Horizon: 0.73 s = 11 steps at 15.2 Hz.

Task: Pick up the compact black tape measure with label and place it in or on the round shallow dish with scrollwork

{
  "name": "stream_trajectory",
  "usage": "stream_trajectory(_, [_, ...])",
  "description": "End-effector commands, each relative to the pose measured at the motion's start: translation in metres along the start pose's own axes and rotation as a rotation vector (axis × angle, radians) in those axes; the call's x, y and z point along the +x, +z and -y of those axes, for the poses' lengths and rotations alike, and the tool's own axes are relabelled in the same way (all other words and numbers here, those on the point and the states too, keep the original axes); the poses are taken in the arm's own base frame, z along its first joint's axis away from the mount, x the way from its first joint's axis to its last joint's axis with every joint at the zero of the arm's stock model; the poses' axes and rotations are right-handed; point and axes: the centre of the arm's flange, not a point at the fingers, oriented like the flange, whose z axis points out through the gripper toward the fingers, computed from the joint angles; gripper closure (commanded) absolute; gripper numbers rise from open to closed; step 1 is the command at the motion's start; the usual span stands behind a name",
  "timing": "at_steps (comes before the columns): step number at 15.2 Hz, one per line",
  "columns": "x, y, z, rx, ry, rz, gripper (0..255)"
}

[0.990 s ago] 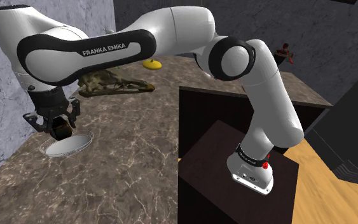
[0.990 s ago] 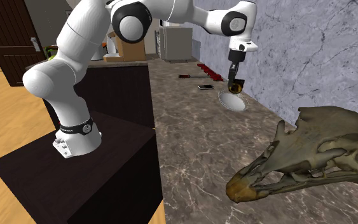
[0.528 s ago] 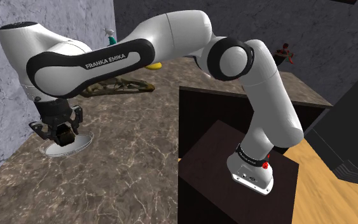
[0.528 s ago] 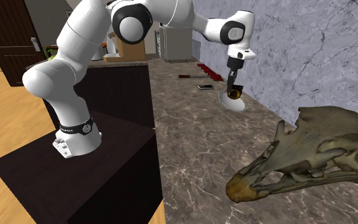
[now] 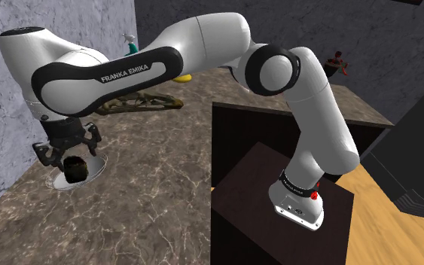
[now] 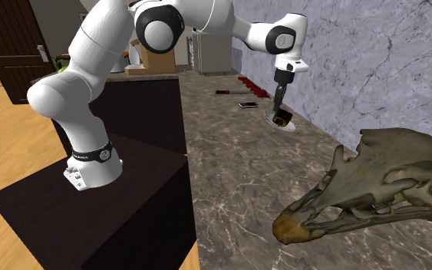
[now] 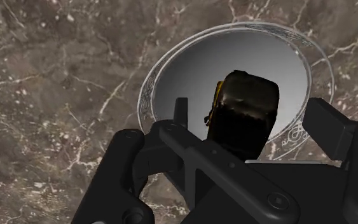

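I am holding my gripper (image 5: 70, 153) just above the round dish (image 7: 190, 70), fingers spread wide apart. The black tape measure (image 7: 244, 111) is sitting in the dish between them, touching neither.

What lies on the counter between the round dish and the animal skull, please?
Nothing: in the second exterior view, bare marbled counter separates the dish from the skull.

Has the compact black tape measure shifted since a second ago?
Yes: the black tape measure has dropped down into the round shallow scrollwork dish, out of the open black gripper.
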Motion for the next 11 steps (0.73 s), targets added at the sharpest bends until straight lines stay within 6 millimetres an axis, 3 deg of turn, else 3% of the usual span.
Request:
stream_trajectory(1, [0.0,0.0,0.0,0.0,0.0,0.0,0])
stream_trajectory(4, [0.0,0.0,0.0,0.0,0.0,0.0,0])
stream_trajectory(8, [0.0,-0.05,0.0,0.0,0.0,0.0,0])
stream_trajectory(11, [0.0,-0.05,0.0,0.0,0.0,0.0,0])
